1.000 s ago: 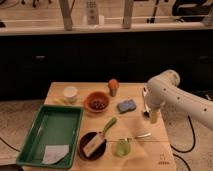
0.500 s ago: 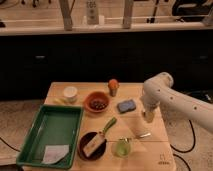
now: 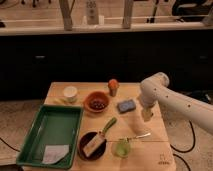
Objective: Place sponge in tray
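The sponge (image 3: 127,105) is a small flat blue-grey pad lying on the wooden table (image 3: 155,145), right of the orange-brown bowl. The tray (image 3: 52,129) is large, green and rimmed, at the table's front left, with a pale sheet (image 3: 54,154) lying in its near end. My gripper (image 3: 146,114) hangs from the white arm (image 3: 175,102) just right of the sponge, a little above the table and apart from the sponge.
An orange-brown bowl (image 3: 96,102) with dark contents, a white cup (image 3: 70,93) and a small orange-topped object (image 3: 113,86) stand at the back. A dark bowl with a tan block (image 3: 93,145), a green-handled utensil (image 3: 109,125), a green cup (image 3: 121,148) and a metal utensil (image 3: 137,136) sit in front.
The arm has swung left and lowered, bringing the gripper closer to the sponge's right side. The sponge and the other things have not moved.
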`<act>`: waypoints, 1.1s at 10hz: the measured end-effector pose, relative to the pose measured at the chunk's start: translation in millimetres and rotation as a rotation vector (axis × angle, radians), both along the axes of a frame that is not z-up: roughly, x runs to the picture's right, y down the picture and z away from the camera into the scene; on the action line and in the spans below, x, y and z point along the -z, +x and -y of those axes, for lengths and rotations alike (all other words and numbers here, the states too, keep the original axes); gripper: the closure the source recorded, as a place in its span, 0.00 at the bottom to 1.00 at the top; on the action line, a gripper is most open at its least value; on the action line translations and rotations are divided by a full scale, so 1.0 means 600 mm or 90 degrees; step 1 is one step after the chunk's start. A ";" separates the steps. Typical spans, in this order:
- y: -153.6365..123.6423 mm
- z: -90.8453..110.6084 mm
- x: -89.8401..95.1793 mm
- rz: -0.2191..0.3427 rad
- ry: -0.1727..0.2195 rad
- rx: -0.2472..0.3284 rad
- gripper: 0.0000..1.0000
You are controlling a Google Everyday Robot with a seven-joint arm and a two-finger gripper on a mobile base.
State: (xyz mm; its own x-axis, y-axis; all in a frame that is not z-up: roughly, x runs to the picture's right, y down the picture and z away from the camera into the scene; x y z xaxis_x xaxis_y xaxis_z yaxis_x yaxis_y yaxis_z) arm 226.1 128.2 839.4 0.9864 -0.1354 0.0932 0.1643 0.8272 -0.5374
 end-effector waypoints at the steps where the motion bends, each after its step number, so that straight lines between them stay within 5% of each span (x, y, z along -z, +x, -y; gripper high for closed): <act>1: -0.004 0.002 -0.003 0.005 0.000 0.003 0.20; 11: -0.049 0.018 -0.047 0.056 -0.011 0.033 0.20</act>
